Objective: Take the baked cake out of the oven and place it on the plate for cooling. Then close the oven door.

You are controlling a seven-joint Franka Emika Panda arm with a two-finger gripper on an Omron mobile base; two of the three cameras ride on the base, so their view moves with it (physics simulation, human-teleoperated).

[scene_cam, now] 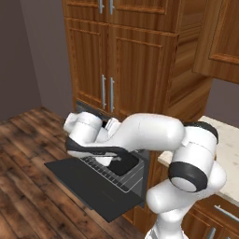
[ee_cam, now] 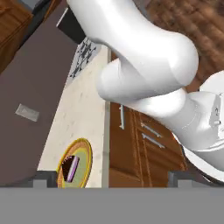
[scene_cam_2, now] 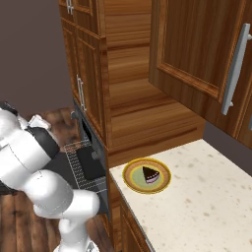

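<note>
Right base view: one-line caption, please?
Dark brown cake wedge on yellow-rimmed round plate; dark drop-down oven door open.

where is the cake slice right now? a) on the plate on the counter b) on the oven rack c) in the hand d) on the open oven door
a: the cake slice sits on the plate on the counter, while the oven door hangs open.

Wood cabinets (scene_cam: 140, 56) look shiny w/ grain. Counter (scene_cam_2: 206, 197) is pale speckled stone, smooth. Oven door (scene_cam: 88, 184) is dark, matt. Rack (scene_cam_2: 81, 165) is thin metal wire.
</note>
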